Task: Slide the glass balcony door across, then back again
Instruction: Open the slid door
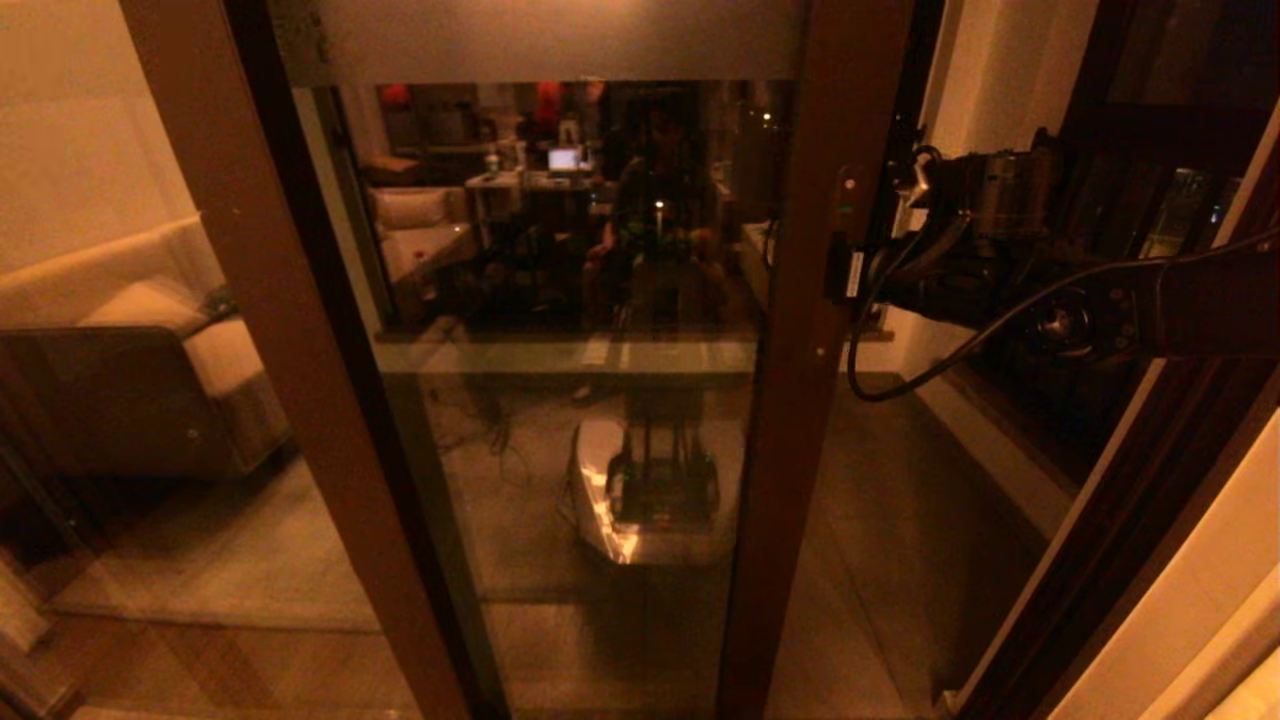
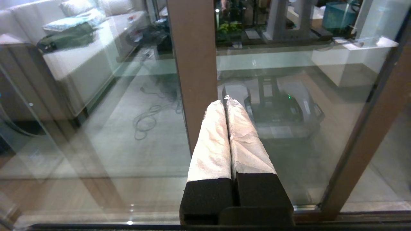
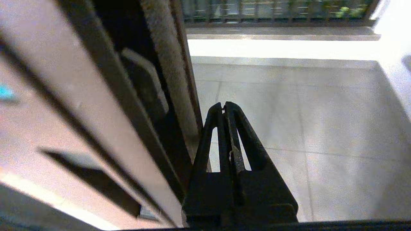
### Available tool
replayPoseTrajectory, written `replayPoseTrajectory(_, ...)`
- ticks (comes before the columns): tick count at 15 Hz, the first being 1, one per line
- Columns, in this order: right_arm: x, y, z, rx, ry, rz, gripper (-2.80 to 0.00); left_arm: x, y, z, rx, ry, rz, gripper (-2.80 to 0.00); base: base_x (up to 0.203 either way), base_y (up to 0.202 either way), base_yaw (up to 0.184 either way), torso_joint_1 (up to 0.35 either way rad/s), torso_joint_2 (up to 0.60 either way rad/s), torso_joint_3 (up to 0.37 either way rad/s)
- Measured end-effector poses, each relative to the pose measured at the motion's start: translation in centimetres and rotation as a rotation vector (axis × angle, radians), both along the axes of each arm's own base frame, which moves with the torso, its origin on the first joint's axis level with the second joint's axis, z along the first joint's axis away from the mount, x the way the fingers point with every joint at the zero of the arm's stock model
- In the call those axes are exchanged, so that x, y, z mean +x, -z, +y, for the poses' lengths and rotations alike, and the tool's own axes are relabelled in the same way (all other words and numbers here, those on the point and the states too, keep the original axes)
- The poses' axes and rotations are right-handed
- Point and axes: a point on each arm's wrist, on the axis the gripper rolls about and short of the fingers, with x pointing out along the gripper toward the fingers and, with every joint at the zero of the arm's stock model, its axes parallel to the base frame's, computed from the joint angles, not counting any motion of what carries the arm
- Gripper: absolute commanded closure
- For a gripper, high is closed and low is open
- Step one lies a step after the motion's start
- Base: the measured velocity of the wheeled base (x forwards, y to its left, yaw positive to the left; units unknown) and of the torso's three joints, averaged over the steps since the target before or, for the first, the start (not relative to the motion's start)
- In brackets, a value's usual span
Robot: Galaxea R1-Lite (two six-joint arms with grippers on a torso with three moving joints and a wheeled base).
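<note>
Right hand [image 1: 850, 255] fingertips hidden behind door stile [image 1: 800, 330].

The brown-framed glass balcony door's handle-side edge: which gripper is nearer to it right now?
Right. The right gripper, shut, sits just beside the brown-framed glass balcony door at its stile edge, on the opening's side. The left gripper, shut, points at a brown post lower down, away from that edge.

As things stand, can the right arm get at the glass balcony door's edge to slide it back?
Probably yes. The right gripper, shut, sits beside the glass balcony door at its open edge, with only bare balcony floor past it. Nothing shows in the way; contact cannot be confirmed.
</note>
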Motion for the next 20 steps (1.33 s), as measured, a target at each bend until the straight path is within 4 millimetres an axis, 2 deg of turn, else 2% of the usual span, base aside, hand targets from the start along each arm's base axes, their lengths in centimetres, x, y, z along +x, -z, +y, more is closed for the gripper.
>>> replayPoseTrajectory(11, -0.4, 0.6, 3.9, -0.005, -0.051, 0.005, 0.0, 0.0, 0.0, 0.0, 0.001, 0.0, 0.0, 0.0, 0.0, 0.0, 0.0, 0.0, 0.0, 0.0)
replayPoseTrajectory(20, -0.6, 1.0, 5.8, -0.013, -0.05, 0.006, 0.0, 0.0, 0.0, 0.0, 0.0, 0.0, 0.0, 0.0, 0.0, 0.0, 0.0, 0.0, 0.0, 0.0)
